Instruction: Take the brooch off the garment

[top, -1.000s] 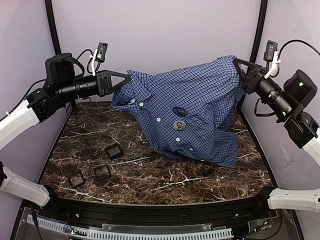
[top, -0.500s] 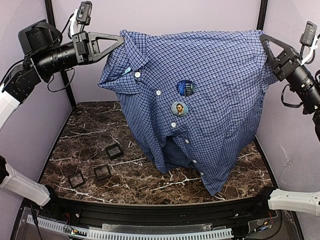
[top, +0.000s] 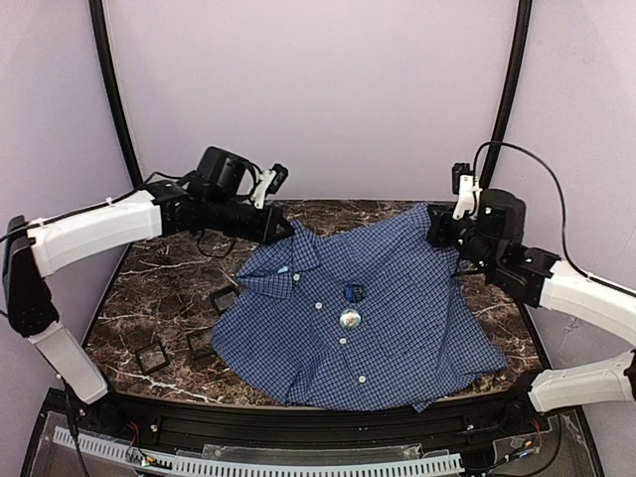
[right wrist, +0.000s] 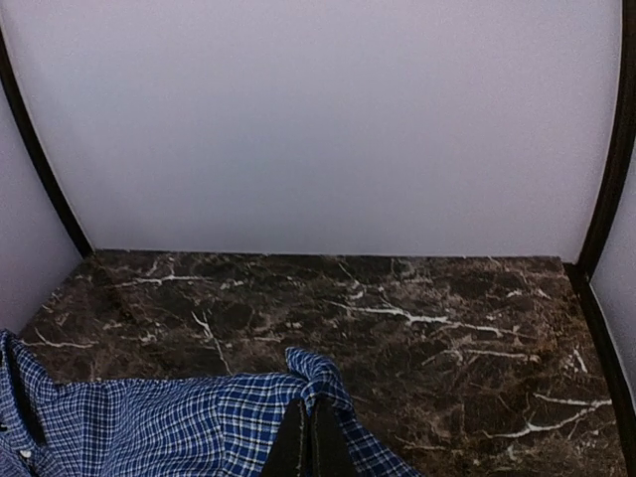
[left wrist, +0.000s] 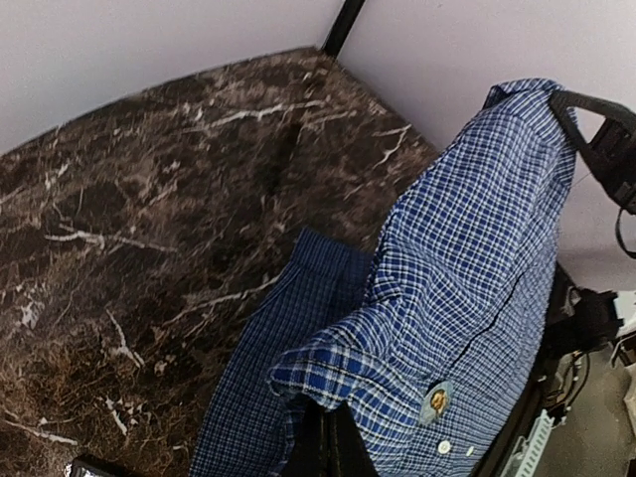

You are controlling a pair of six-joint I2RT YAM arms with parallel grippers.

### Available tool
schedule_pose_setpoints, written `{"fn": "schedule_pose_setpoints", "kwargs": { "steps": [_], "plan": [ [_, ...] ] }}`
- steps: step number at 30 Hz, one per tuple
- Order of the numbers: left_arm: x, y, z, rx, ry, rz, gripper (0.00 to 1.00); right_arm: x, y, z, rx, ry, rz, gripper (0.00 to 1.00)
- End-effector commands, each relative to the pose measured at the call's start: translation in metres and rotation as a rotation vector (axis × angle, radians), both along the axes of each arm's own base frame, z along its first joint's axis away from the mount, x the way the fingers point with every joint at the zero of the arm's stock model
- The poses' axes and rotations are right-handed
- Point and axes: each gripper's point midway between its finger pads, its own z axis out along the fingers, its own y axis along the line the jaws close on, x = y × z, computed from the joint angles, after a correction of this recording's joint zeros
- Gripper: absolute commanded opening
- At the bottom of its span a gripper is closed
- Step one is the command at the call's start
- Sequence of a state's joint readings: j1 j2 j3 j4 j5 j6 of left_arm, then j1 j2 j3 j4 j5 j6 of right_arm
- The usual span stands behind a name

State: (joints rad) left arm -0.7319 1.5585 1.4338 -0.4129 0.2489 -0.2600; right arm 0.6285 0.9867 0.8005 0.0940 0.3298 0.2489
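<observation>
The blue-and-white checked shirt point(top: 383, 318) is spread face up with its lower part on the marble table point(top: 169, 288), collar toward the left. Two round brooches sit on its chest: a dark blue one point(top: 352, 291) and a pale one with a portrait point(top: 350, 318). My left gripper point(top: 285, 230) is shut on the shirt's left shoulder, low over the table. My right gripper point(top: 435, 227) is shut on the right shoulder. In the left wrist view my shut fingers point(left wrist: 333, 442) pinch a fold of fabric point(left wrist: 338, 373), with the portrait brooch point(left wrist: 435, 400) close by. In the right wrist view my shut fingers point(right wrist: 308, 442) grip bunched fabric point(right wrist: 318, 373).
Three small black square boxes point(top: 227, 297), point(top: 202, 343), point(top: 151, 355) lie on the table left of the shirt. Lilac walls with black corner posts point(top: 114, 109) close in the back and sides. A black rail point(top: 298, 422) runs along the near edge.
Both grippers have come down and forward from holding the shirt stretched up high. The shirt's lower part now rests on the table, its shoulders still held up, with both brooches facing up.
</observation>
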Motion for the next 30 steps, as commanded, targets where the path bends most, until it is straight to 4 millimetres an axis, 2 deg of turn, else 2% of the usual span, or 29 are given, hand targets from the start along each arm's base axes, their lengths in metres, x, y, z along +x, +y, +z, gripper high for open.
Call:
{"fn": "schedule_pose_setpoints", "kwargs": {
  "steps": [1,2,3,4,5,6,7,8,9,10,11,12,14,18,21,22,23,24,25,26,27,30],
  "plan": [
    [0.039,0.005,-0.078,0.203,0.013,0.064,0.01,0.044,-0.006,-0.051,-0.002,0.046,-0.185,0.00],
    [0.048,0.003,-0.081,0.214,0.006,0.073,0.01,0.056,-0.003,-0.066,-0.025,0.074,-0.197,0.00],
    [0.057,0.001,-0.102,0.257,0.019,0.080,0.01,0.069,-0.001,-0.082,-0.047,0.108,-0.210,0.00],
    [0.067,-0.001,-0.101,0.259,0.008,0.091,0.01,0.081,0.000,-0.096,-0.068,0.140,-0.221,0.00],
    [0.075,-0.001,-0.118,0.290,0.025,0.104,0.01,0.093,0.001,-0.110,-0.085,0.173,-0.229,0.00],
    [0.084,-0.002,-0.116,0.288,0.015,0.121,0.01,0.104,0.000,-0.124,-0.099,0.211,-0.239,0.00],
    [0.090,-0.001,-0.127,0.310,0.026,0.139,0.02,0.114,0.000,-0.134,-0.104,0.244,-0.244,0.00],
    [0.097,0.000,-0.124,0.308,0.017,0.155,0.04,0.122,0.001,-0.144,-0.114,0.281,-0.240,0.05],
    [0.099,0.001,-0.128,0.319,0.023,0.168,0.15,0.128,0.001,-0.151,-0.124,0.313,-0.235,0.14],
    [0.103,0.004,-0.126,0.327,0.014,0.186,0.35,0.132,0.002,-0.158,-0.139,0.344,-0.228,0.40],
    [0.105,0.007,-0.122,0.335,0.003,0.208,0.47,0.134,0.004,-0.158,-0.151,0.357,-0.216,0.62],
    [0.105,0.010,-0.116,0.333,-0.006,0.218,0.68,0.133,0.006,-0.156,-0.159,0.361,-0.202,0.72],
    [0.103,0.017,-0.104,0.327,-0.017,0.244,0.83,0.127,0.006,-0.149,-0.166,0.366,-0.183,0.81],
    [0.087,0.031,-0.075,0.300,-0.021,0.270,0.94,0.107,0.003,-0.128,-0.168,0.377,-0.142,0.90],
    [0.072,0.033,-0.054,0.261,-0.002,0.236,0.98,0.084,0.013,-0.116,-0.164,0.420,-0.073,0.88],
    [0.061,0.030,-0.047,0.240,0.022,0.191,0.98,0.076,0.018,-0.115,-0.159,0.443,-0.053,0.87],
    [0.059,0.028,-0.035,0.219,0.018,0.179,0.99,0.068,0.025,-0.113,-0.150,0.468,-0.031,0.87],
    [0.051,0.027,-0.033,0.219,0.046,0.149,0.99,0.059,0.034,-0.115,-0.148,0.497,0.001,0.86],
    [0.052,0.026,-0.022,0.204,0.042,0.140,0.99,0.049,0.044,-0.118,-0.149,0.529,0.038,0.86],
    [0.048,0.027,-0.023,0.216,0.061,0.124,0.99,0.039,0.057,-0.122,-0.149,0.560,0.082,0.86],
    [0.049,0.028,-0.018,0.218,0.053,0.125,0.99,0.030,0.070,-0.128,-0.147,0.593,0.132,0.86],
    [0.055,0.041,-0.021,0.290,0.002,0.154,0.99,0.005,0.103,-0.146,-0.133,0.680,0.212,0.83]
  ]
}}
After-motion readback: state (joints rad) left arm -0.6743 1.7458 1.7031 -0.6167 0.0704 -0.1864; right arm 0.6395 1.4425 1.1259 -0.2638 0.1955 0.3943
